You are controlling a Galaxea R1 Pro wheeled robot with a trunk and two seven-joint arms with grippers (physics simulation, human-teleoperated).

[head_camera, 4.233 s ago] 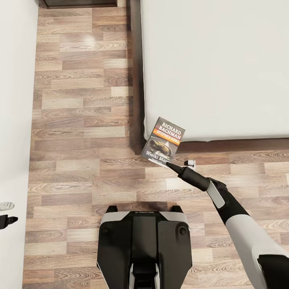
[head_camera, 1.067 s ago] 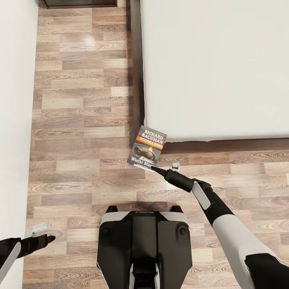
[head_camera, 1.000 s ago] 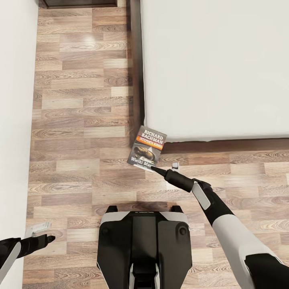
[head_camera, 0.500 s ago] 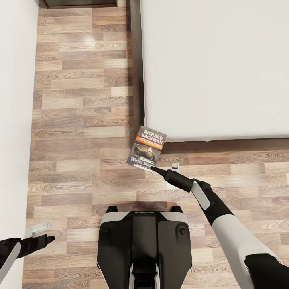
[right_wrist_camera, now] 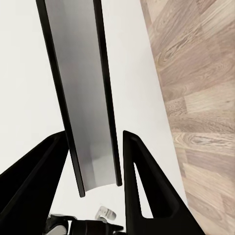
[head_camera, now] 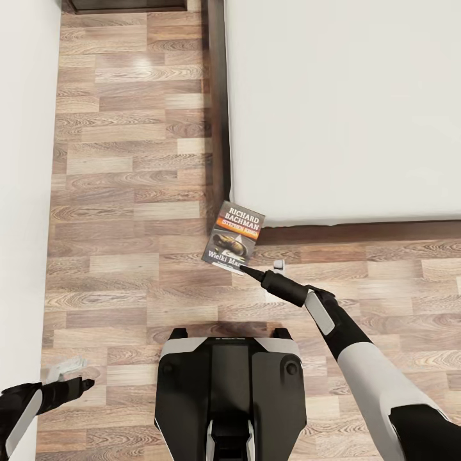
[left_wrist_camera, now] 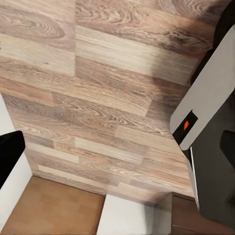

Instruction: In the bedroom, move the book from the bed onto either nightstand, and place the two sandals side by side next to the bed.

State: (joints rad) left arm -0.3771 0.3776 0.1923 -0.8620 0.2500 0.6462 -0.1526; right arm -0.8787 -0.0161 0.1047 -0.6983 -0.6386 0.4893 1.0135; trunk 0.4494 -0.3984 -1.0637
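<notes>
Book (head_camera: 234,236) is the piece in hand: the right gripper (head_camera: 246,269) holds it by its near bottom edge, out in front of the robot's base (head_camera: 230,390) and clear of the floor (head_camera: 128,211), just off the near corner of the bed (head_camera: 346,109). In the right wrist view the two dark fingers (right_wrist_camera: 137,176) sit either side of the book (right_wrist_camera: 81,98) seen edge-on, pale page block between dark covers, so the pinch is across its thin thickness; that grip suits a slim paperback, though so small a hold at one end would probably let it swing or slip if the arm moves sharply. Its cover faces up towards the head camera, title readable, which suggests it is being carried flat enough to set down cover-up. The left gripper (head_camera: 73,374) hangs low at the robot's side near the white wall (head_camera: 25,160), carrying nothing; whether its fingers are parted I cannot tell, and the left wrist view gives floor (left_wrist_camera: 98,98) and part of the robot's body. It looks parked out of the way while the right arm works. Farther off, the mattress lies bare and the dark frame (head_camera: 221,128) runs alongside a strip of floor leading away. The book is off the bed but not yet on a nightstand, so the carry comes next, I judge.
</notes>
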